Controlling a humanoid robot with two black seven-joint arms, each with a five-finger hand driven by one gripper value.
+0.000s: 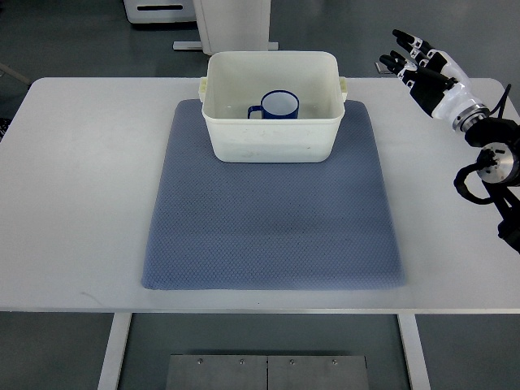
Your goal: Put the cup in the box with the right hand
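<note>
A blue-rimmed white cup [279, 106] stands upright inside the cream plastic box [272, 138], toward its front, handle pointing left. The box rests on the far end of a blue-grey mat [272, 219]. My right hand [416, 58] hovers at the table's far right corner, well right of the box, fingers stretched out and holding nothing. The left arm does not show.
The white table [73, 187] carries the mat in its middle. The right arm's black joints [491, 166] hang over the table's right edge. White equipment [199, 20] stands on the floor behind the table.
</note>
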